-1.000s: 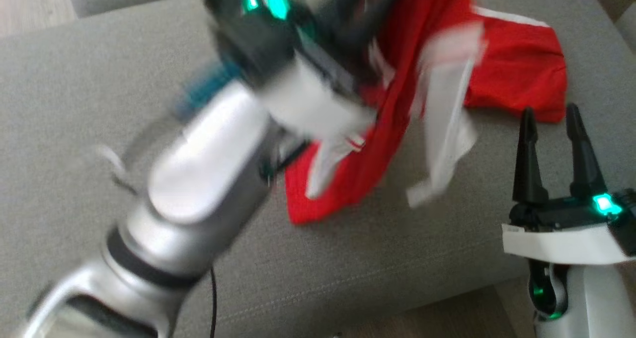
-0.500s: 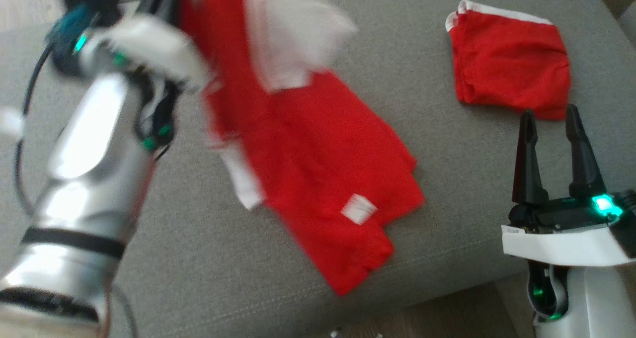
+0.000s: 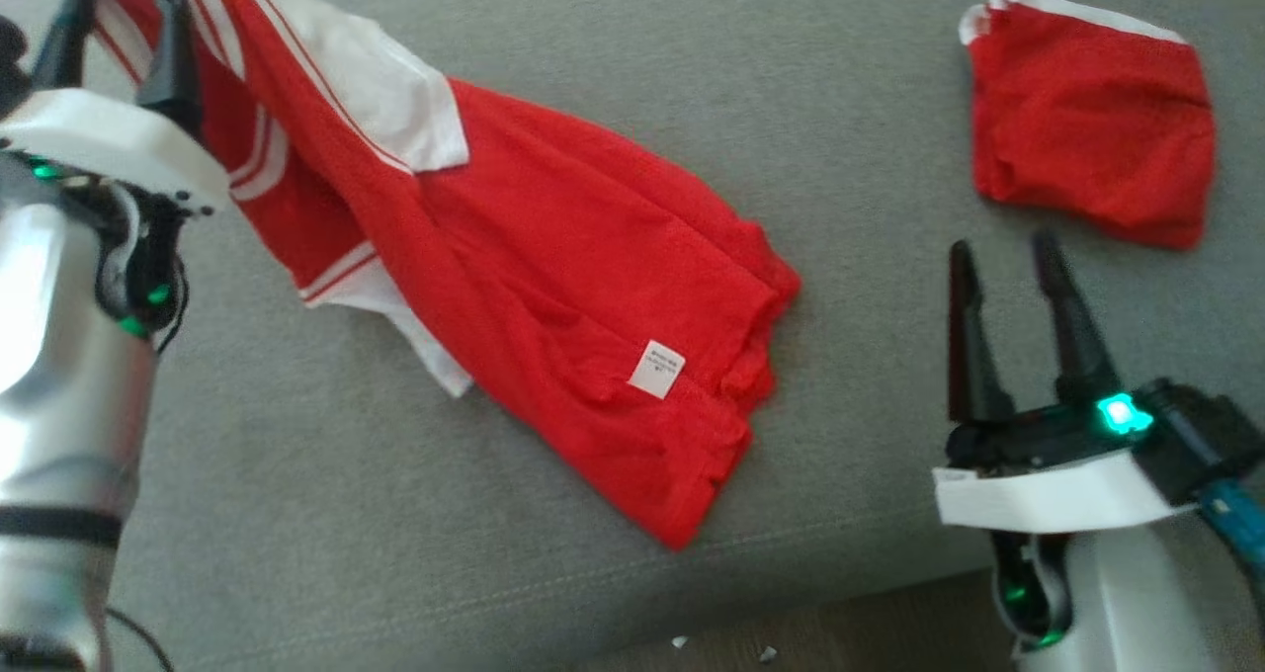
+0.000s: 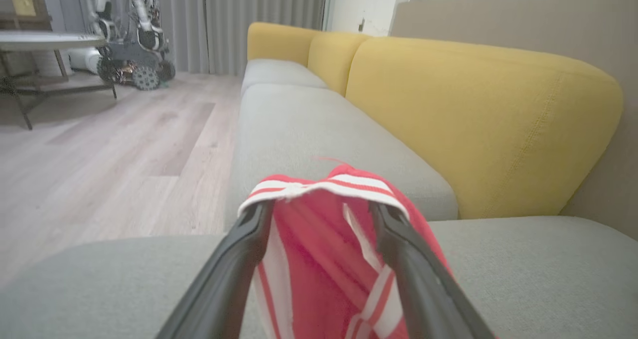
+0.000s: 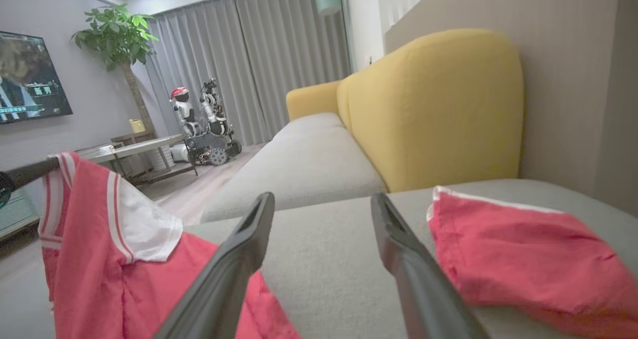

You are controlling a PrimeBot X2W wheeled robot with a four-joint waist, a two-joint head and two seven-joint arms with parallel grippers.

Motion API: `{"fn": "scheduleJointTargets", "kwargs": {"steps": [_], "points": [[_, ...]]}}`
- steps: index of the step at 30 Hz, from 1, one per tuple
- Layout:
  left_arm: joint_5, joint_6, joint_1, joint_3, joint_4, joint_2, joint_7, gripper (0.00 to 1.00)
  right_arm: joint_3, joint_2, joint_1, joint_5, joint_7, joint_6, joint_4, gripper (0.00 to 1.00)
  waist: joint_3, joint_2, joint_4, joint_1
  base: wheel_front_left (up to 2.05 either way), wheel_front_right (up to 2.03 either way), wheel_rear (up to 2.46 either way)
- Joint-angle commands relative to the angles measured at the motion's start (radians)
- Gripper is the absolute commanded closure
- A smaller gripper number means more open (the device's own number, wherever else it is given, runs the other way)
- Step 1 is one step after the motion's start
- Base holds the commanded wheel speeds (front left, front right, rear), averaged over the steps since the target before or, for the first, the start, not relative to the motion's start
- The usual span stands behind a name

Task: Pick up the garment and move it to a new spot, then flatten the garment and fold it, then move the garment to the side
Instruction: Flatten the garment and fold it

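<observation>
Garment [image 3: 553, 287]: red jersey with white sleeves, striped trim and a white label near hem; rumpled, partly doubled.
Lies on sofa seat [image 3: 840, 59], well left of small red piece [image 3: 1087, 148].
Long axis diagonal: hem end toward that piece, collar end farthest from it and up off seat.
Left end effector [image 3: 124, 20] at collar end: fingers spread, striped band stretched across both tips, looks hooked rather than pinched.
Right end effector [image 3: 1000, 247] just in front of small red piece: spread, empty.
Judged: right arm nearer hem for flattening.

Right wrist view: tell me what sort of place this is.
Most likely a home living room: a grey sofa with yellow backs, a TV on the wall, and a potted plant beside long curtains.
</observation>
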Motion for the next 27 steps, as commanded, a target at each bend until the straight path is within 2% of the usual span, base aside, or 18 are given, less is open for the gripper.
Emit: {"fn": "scheduleJointTargets", "kwargs": {"steps": [1,4,6,10,14,19,20,25,26,27], "points": [[0.022,0.005,-0.002,0.051,-0.073,0.06,-0.013,0.0,0.034,-0.002,-0.02,0.02,-0.004,0.006,-0.014,0.0,0.002,0.0,0.02,0.0,0.0,0.0,0.0],[0.078,0.025,0.109,0.073,-0.177,0.067,-0.013,0.0,0.071,-0.002,-0.013,0.037,-0.004,0.006,0.054,0.0,-0.003,0.0,0.054,0.0,0.0,0.0,0.0],[0.134,0.064,0.213,0.072,-0.243,0.068,-0.013,0.0,0.11,-0.002,-0.016,0.037,-0.004,0.006,0.121,0.0,-0.009,0.0,0.087,0.0,0.0,0.0,0.0],[0.161,0.112,0.319,0.079,-0.268,0.072,-0.013,0.0,0.16,-0.002,-0.026,0.058,-0.004,0.006,0.229,0.0,-0.005,0.0,0.127,0.0,0.0,0.0,0.0],[0.188,0.149,0.397,0.113,-0.377,0.061,-0.013,0.0,0.246,-0.005,-0.041,0.093,-0.003,0.006,0.338,0.0,0.006,0.0,0.152,0.0,0.0,0.0,0.0],[0.266,0.189,0.549,0.153,-0.605,0.009,-0.013,0.0,0.302,-0.017,-0.064,0.141,0.003,0.006,0.43,0.0,0.018,0.0,0.163,0.0,0.0,0.0,0.0],[0.266,0.189,0.549,0.153,-0.605,0.009,-0.013,0.0,0.302,-0.017,-0.064,0.141,0.003,0.006,0.43,0.0,0.018,0.0,0.163,0.0,0.0,0.0,0.0],[0.341,0.21,0.67,0.16,-0.737,-0.069,-0.013,0.0,0.31,-0.022,-0.078,0.161,0.024,0.006,0.512,0.0,0.015,0.0,0.184,0.0,0.0,0.0,0.0],[0.351,0.207,0.686,0.16,-0.748,-0.081,-0.013,0.0,0.314,-0.023,-0.079,0.164,0.026,0.006,0.521,0.19,0.013,0.0,0.188,0.0,0.0,0.0,0.0],[0.361,0.203,0.698,0.159,-0.756,-0.091,-0.013,0.0,0.318,-0.024,-0.08,0.165,0.026,0.006,0.527,0.51,0.012,0.0,0.192,0.0,0.0,0.0,0.0]]}}
